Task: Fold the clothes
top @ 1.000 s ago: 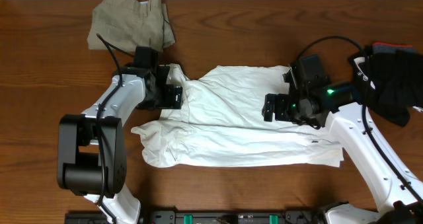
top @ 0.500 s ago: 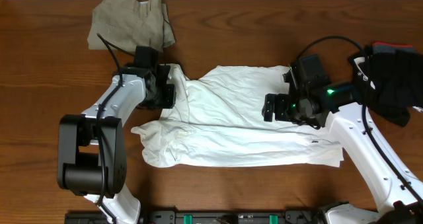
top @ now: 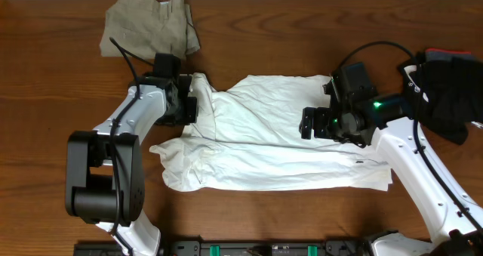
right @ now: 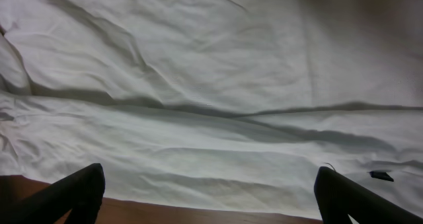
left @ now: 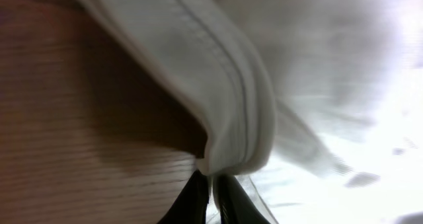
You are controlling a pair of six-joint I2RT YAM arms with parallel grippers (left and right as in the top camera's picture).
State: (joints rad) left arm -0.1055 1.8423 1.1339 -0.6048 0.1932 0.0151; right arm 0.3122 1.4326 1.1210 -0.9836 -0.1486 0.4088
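Left hand [left: 213, 192] pinches the white T-shirt [left: 234, 98] by a stitched edge.

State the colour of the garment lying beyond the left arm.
Plain khaki-beige: the trousers show best in the overhead view.

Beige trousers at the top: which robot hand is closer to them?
Left. The left hand is close beside the trousers, shut on the shirt edge; the right hand hovers open over the shirt, much farther away.
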